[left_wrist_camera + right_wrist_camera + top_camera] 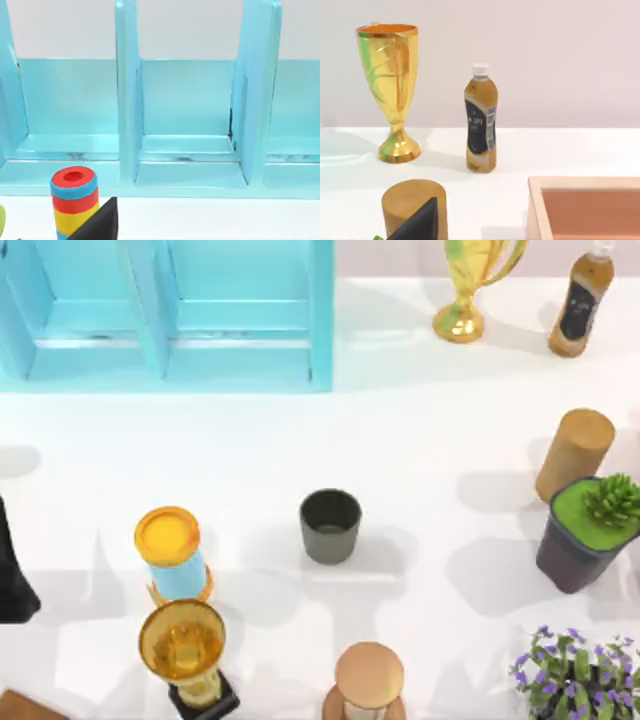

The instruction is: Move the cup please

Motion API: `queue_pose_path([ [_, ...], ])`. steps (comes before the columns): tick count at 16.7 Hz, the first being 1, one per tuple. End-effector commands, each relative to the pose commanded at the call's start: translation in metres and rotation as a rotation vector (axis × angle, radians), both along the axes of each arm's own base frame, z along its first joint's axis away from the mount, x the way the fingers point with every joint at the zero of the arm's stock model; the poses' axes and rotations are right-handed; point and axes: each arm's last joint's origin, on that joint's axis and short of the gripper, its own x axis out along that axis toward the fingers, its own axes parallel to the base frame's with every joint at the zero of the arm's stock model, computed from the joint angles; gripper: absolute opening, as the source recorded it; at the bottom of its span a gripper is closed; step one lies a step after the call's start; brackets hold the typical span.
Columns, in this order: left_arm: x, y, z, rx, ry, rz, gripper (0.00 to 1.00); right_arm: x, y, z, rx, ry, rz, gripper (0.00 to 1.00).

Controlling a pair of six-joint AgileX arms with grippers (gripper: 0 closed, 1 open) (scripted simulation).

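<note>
The cup (330, 525) is standing upright on the white table (420, 440), a little below the table's middle and well away from every edge, with open surface on all sides of it; nothing is touching it and no gripper is near it, so the move is not yet begun. The left arm (12, 575) is showing as a dark shape at the table's left edge, and a dark finger tip (97, 222) is poking into the left wrist view in front of the blue shelf (185, 150); whether that gripper is open or closed I cannot tell, though it does not appear to be gripping anything. The same goes for the right gripper, whose dark finger tip (417, 222) is sitting in front of the wooden cylinder (415, 205) in the right wrist view: nothing is in its grasp that I can see, and its opening is not shown. The risks are lying mostly in the approach. A left arm reaching in from the left edge is likely passing close to the blue cylinder with the orange top (172, 552) and the gold trophy (185, 650) nearer the front edge, and could be tipping them. A right arm is having to clear the potted succulent (590, 530) and the tall wooden cylinder. The cup itself is tapered and smooth, so a grip placed too low or too lightly is probably slipping.
</note>
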Motion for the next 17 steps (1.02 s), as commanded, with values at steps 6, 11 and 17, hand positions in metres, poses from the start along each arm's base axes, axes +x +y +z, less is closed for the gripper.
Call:
queue_pose_path([
  [6, 0.001, -0.003, 0.019, -0.029, 0.065, -0.027, 1.0, 0.0, 0.0, 0.0, 0.0, 0.0, 0.0, 1.0],
  [11, 0.018, -0.015, 0.078, -0.112, 0.286, -0.105, 1.0, 0.0, 0.0, 0.0, 0.0, 0.0, 0.0, 1.0],
  [17, 0.089, -0.058, 0.152, -0.193, 0.692, -0.186, 1.0, 0.0, 0.0, 0.0, 0.0, 0.0, 0.0, 1.0],
])
